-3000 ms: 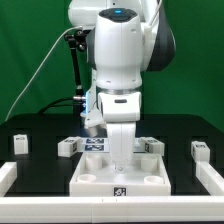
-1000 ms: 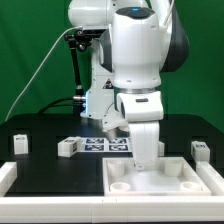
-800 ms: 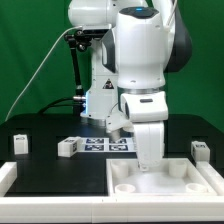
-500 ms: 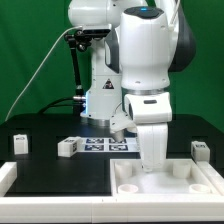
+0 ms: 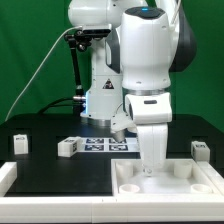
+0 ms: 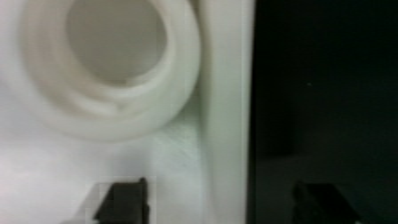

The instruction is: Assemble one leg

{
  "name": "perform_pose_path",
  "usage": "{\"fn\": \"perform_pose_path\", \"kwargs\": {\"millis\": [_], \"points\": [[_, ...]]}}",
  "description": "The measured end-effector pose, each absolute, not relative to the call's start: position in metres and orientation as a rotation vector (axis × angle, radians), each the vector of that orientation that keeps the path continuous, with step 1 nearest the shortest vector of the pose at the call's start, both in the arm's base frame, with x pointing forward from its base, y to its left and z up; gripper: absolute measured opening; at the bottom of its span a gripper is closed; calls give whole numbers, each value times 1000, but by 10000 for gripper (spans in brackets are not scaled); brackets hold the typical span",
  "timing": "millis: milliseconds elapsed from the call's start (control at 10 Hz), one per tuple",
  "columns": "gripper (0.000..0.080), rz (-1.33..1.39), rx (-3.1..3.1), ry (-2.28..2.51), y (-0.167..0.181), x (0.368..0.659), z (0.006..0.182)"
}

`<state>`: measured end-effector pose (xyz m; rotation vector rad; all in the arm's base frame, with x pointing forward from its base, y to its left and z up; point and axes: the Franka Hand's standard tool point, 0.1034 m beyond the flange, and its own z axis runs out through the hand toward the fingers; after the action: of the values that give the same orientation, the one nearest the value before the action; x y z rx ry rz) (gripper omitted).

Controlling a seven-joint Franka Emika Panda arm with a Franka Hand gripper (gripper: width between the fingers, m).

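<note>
Leg (image 5: 67, 147), the one nearest the marker board (image 5: 105, 145), is left lying on the black table (image 5: 50, 172) just beside that board, on the exterior view's left of it, and is not held. A second leg (image 5: 18, 143) is set further toward that side, and a third leg (image 5: 200, 150) near the opposite edge. The gripper (image 5: 150, 170) is lowered onto the large white tray-like piece (image 5: 165, 192). In the wrist view its fingers (image 6: 121, 200) are spread astride the piece's side wall, next to a round recess (image 6: 98, 60), with nothing pinched. This is judged a placement for sliding the piece. Compared with three seconds ago, the piece is shifted from the front centre toward the exterior view's right; over the last half second almost no change is noted
</note>
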<state>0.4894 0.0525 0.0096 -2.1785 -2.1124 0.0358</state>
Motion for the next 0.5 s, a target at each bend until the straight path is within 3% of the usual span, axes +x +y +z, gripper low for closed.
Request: {"fn": "perform_pose_path", "kwargs": {"millis": [100, 200, 500], "points": [[586, 36, -2179, -2112, 52, 489, 10], [632, 36, -2179, -2112, 52, 489, 10], [646, 36, -2180, -2111, 52, 489, 10]]}}
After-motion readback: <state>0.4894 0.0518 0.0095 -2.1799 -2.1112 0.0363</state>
